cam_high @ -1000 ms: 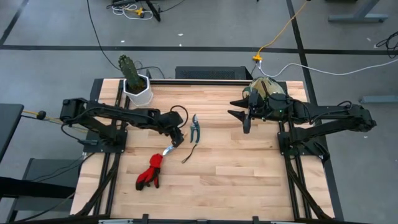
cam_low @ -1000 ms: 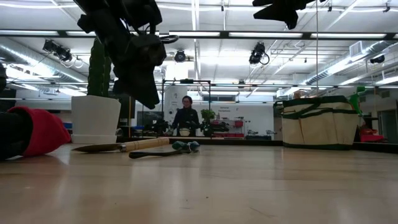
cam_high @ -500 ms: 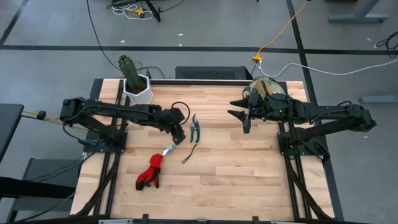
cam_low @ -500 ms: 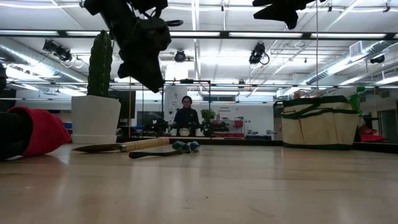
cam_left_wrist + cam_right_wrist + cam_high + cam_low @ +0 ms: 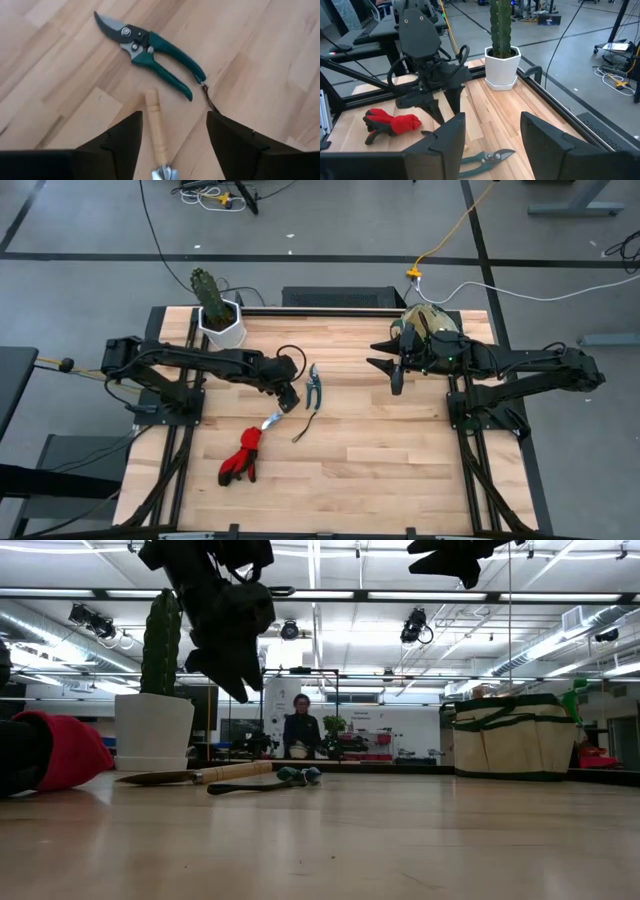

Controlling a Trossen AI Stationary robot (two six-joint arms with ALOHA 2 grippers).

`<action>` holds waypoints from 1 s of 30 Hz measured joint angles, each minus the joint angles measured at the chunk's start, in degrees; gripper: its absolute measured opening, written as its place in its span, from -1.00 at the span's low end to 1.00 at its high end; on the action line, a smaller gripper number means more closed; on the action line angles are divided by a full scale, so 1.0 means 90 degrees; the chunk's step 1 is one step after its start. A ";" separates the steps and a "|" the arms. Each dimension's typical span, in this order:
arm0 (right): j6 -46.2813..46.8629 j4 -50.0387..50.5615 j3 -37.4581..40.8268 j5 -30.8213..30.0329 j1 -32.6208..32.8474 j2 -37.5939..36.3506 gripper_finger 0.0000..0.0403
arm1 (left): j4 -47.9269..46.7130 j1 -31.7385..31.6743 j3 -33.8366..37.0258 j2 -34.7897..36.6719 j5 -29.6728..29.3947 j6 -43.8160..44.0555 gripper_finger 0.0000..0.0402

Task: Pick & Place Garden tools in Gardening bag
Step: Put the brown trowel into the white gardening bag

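My left gripper (image 5: 289,392) (image 5: 173,115) hangs open above the wooden-handled trowel (image 5: 156,127) (image 5: 271,421), its fingers on either side of the handle's free end without touching it. The dark-handled pruning shears (image 5: 314,386) (image 5: 150,52) lie flat just beyond it. A thin dark cord (image 5: 303,427) lies near them. Red gloves (image 5: 240,458) lie toward the near left. The beige bag with green trim (image 5: 428,322) (image 5: 515,735) stands at the far right. My right gripper (image 5: 372,354) (image 5: 492,115) is open and empty, high beside the bag.
A white hexagonal pot with a cactus (image 5: 219,320) (image 5: 153,730) stands at the far left corner. A person (image 5: 299,730) stands in the room beyond the table. Bare wood lies across the table's middle and near side.
My left gripper has moved a little toward the table's right edge and risen slightly above the trowel, opening wider. The tools have not moved.
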State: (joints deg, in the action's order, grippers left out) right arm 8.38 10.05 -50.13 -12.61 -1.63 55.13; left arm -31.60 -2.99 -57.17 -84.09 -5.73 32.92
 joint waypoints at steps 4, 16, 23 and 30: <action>0.0000 0.0035 0.0000 0.0001 0.0000 -0.0002 -0.05 | 0.0034 -0.0002 0.0005 -0.0234 0.0052 0.0146 0.18; 0.0015 0.0130 0.0000 0.0001 -0.0005 -0.0002 -0.05 | -0.0032 0.0001 0.0005 -0.1187 0.0787 0.0491 0.11; 0.0015 0.0148 0.0000 0.0001 -0.0005 -0.0002 -0.05 | -0.0025 0.0000 0.0005 -0.1455 0.0794 0.0491 0.11; 0.0015 0.0147 0.0000 -0.0001 -0.0005 -0.0002 -0.05 | -0.0021 0.0002 0.0005 -0.1455 0.0728 0.0491 0.11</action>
State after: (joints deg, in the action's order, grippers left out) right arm 8.51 11.38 -50.13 -12.62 -1.67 55.11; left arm -31.79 -2.97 -57.12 -97.19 0.82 37.34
